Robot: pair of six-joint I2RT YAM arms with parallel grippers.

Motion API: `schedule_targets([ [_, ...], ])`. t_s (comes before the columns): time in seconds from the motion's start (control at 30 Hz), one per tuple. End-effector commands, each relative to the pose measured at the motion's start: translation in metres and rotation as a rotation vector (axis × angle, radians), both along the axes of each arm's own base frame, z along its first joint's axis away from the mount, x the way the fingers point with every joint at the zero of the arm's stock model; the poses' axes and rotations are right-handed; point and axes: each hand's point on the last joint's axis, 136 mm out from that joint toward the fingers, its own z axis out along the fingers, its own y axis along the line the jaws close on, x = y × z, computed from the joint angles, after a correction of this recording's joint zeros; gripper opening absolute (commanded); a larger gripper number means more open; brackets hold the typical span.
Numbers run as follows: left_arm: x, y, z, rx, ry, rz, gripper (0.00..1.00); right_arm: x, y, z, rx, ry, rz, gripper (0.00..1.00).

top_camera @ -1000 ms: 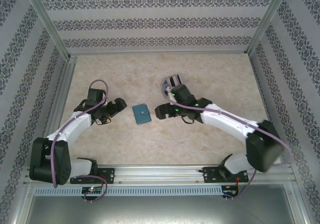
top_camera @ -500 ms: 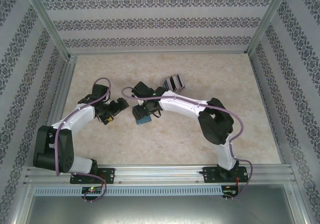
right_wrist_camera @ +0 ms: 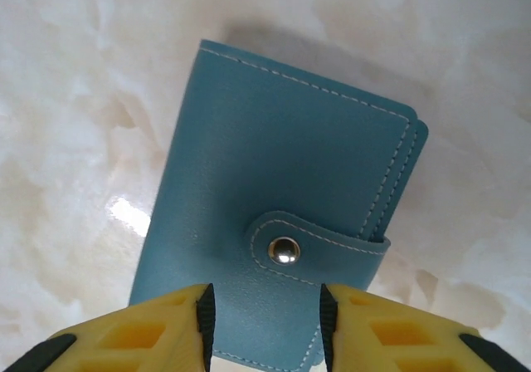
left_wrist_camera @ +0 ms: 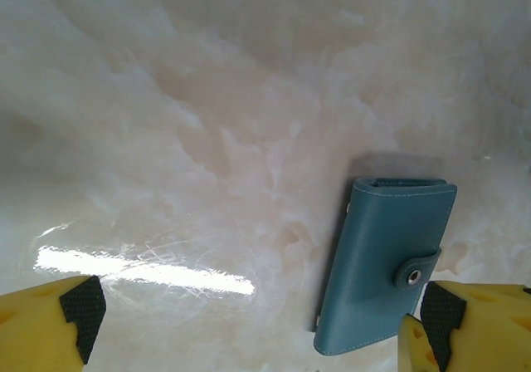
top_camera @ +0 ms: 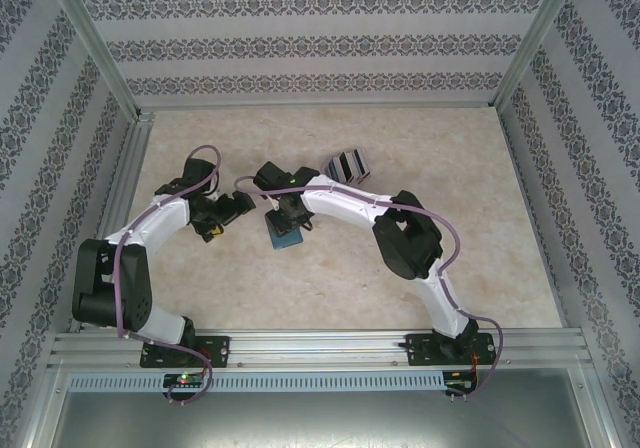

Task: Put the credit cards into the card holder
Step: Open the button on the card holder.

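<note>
The card holder (top_camera: 287, 236), a teal wallet snapped shut with a pale stud, lies flat on the marble table. My right gripper (top_camera: 284, 214) hangs straight over the card holder (right_wrist_camera: 282, 189), its yellow fingers (right_wrist_camera: 158, 330) apart by a narrow gap just below the stud, and nothing is clamped between them. My left gripper (top_camera: 226, 218) stands wide open to the left of the card holder (left_wrist_camera: 386, 264), whose lower corner lies next to the right finger (left_wrist_camera: 465, 326). The credit cards (top_camera: 348, 165) lie fanned on the table behind the right arm.
Patterned walls and metal frame rails (top_camera: 120, 183) enclose the table. Bare marble (top_camera: 440, 158) stretches to the right and back. The right arm's elbow (top_camera: 405, 238) bends across the middle of the table.
My right arm swung left from beside the cards to above the card holder, and its jaws narrowed. The left gripper shifted slightly toward the card holder and stayed wide open.
</note>
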Motion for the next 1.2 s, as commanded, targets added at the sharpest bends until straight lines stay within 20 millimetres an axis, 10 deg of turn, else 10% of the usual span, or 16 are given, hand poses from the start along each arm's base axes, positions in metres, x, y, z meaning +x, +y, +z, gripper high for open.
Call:
schedule_targets([
  [0.0, 0.001, 0.001, 0.002, -0.001, 0.022, -0.029, 0.99, 0.007, -0.004, -0.006, -0.054, -0.007, 0.011, 0.4],
  [1.17, 0.001, -0.009, -0.017, -0.062, 0.064, -0.032, 0.99, 0.007, -0.003, -0.025, -0.079, 0.027, -0.016, 0.09],
])
